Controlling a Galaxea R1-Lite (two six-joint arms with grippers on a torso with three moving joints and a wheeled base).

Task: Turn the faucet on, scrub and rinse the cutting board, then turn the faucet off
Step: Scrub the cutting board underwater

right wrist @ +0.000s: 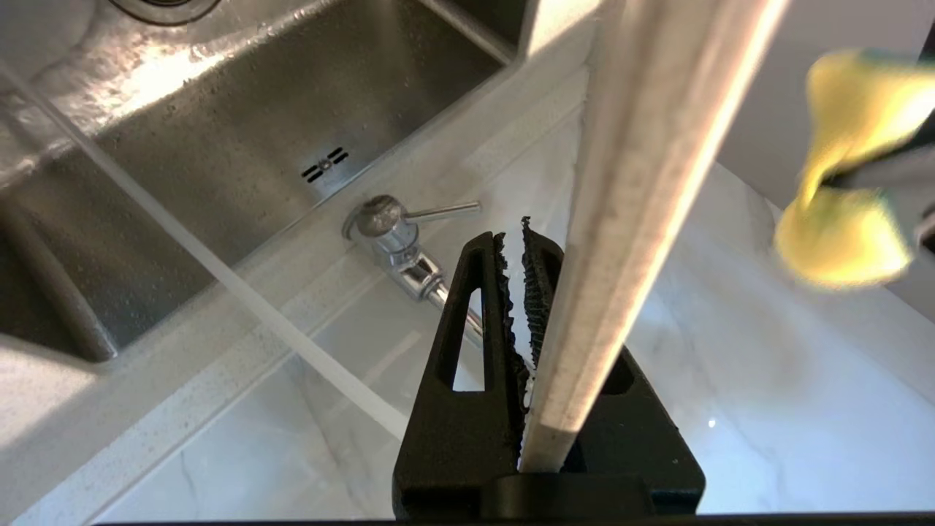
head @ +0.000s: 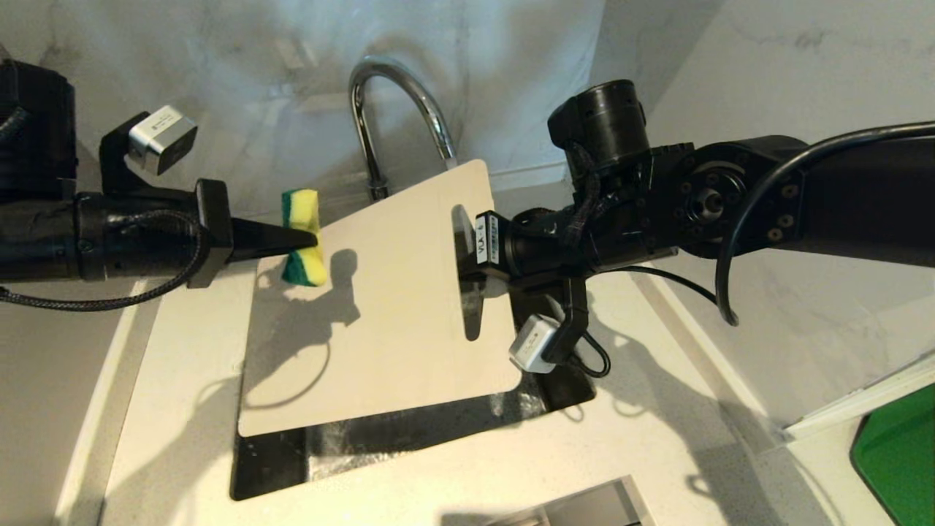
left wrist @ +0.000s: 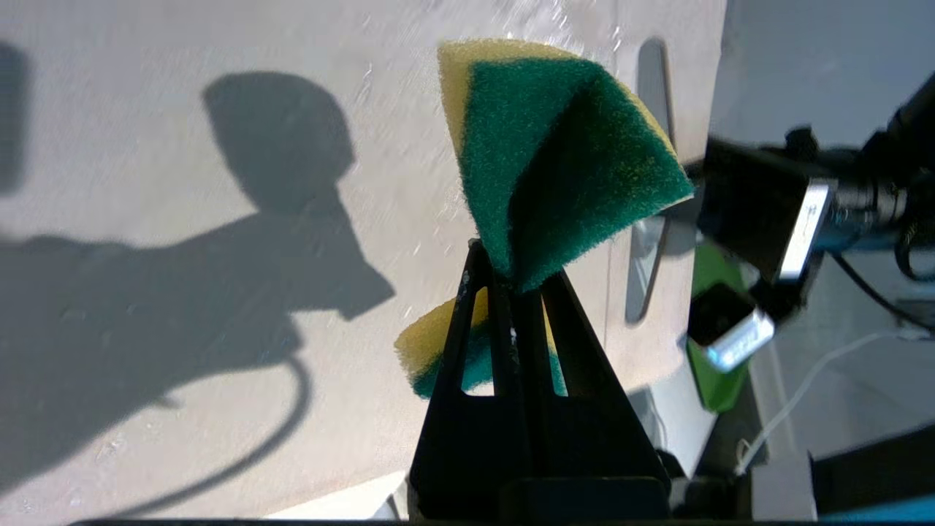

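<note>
Above the sink (head: 409, 438), right gripper (head: 467, 252) jaws clamp the cutting board (head: 380, 307) edge, while left gripper (head: 310, 237) jaws pinch the sponge (head: 303, 237) over its far corner.

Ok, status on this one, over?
Left gripper shut on sponge. Right gripper shut on cutting board over sink. Faucet running. Nothing blocking.

Bright light, hard shadows, slight blur

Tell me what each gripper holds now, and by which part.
The left gripper pinches the sponge across its middle, so it folds. The right gripper clamps the cutting board at its edge beside the handle slot.
</note>
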